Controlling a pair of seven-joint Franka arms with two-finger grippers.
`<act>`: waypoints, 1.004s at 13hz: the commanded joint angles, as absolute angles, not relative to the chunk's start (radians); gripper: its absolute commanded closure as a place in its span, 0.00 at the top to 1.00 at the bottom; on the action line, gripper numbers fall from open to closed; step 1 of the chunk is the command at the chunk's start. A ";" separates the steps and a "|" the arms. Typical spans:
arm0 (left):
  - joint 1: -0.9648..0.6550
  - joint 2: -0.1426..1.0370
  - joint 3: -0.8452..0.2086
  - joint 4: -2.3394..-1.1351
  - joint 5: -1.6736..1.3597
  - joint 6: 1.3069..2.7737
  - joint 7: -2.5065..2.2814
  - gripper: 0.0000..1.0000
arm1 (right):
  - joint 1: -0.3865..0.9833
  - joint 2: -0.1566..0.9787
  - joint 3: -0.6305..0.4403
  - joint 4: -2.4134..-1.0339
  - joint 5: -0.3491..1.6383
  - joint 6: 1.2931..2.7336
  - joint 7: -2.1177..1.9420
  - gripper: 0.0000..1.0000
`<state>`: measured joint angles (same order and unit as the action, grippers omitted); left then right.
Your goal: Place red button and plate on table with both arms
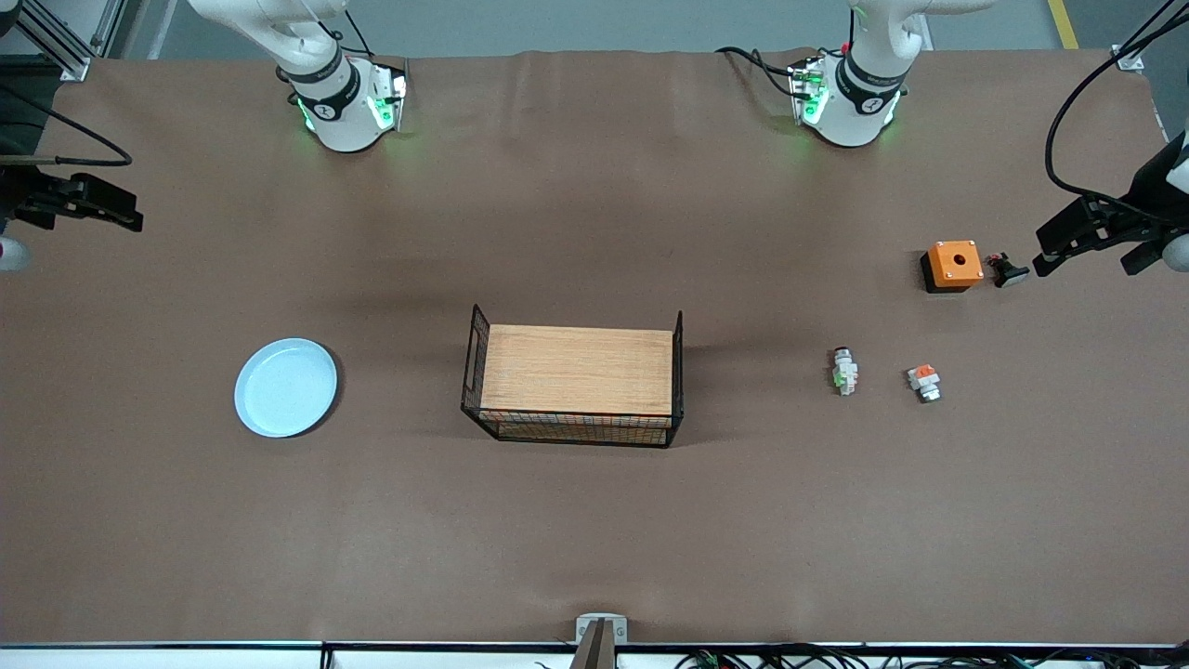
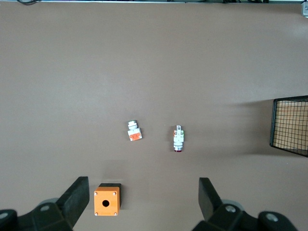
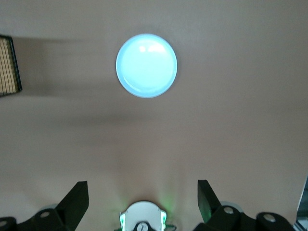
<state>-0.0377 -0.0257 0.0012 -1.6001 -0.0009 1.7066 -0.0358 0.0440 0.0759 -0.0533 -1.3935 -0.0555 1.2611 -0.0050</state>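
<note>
The red button point(image 1: 844, 371), a small whitish part with a green patch, lies on the brown table point(image 1: 594, 539) toward the left arm's end; it also shows in the left wrist view point(image 2: 178, 138). The pale-blue plate point(image 1: 285, 387) lies flat on the table toward the right arm's end and shows in the right wrist view point(image 3: 147, 65). My left gripper point(image 1: 1096, 243) hangs open and empty high over the table's edge beside the orange box; its fingers frame the left wrist view point(image 2: 142, 202). My right gripper point(image 1: 70, 203) hangs open and empty over the table's other edge point(image 3: 142, 202).
A wood-topped black wire basket point(image 1: 576, 376) stands mid-table between plate and button. A similar small part with an orange-red patch point(image 1: 924, 382) lies beside the button. An orange box with a hole point(image 1: 952, 265) and a small dark part point(image 1: 1008, 270) sit farther from the camera.
</note>
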 commanded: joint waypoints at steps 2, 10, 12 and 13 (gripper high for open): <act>-0.029 -0.031 -0.005 -1.589 -0.009 1.687 -0.040 1.00 | 0.035 0.029 -0.044 -1.407 -0.043 1.240 0.002 1.00; -0.028 -0.031 -0.005 -1.591 -0.009 1.687 -0.043 1.00 | -0.003 -0.172 -0.043 -1.687 -0.006 1.431 -0.003 1.00; -0.028 -0.031 -0.005 -1.591 -0.009 1.686 -0.043 1.00 | -0.003 -0.172 -0.041 -1.687 -0.006 1.462 -0.003 1.00; -0.028 -0.031 -0.005 -1.591 -0.009 1.687 -0.044 1.00 | -0.003 -0.173 -0.043 -1.686 -0.006 1.474 -0.003 1.00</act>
<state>-0.0363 -0.0257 0.0014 -1.5998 -0.0009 1.7045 -0.0363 0.0115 -0.1494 -0.0529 -1.6577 -0.0171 1.4421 -0.0053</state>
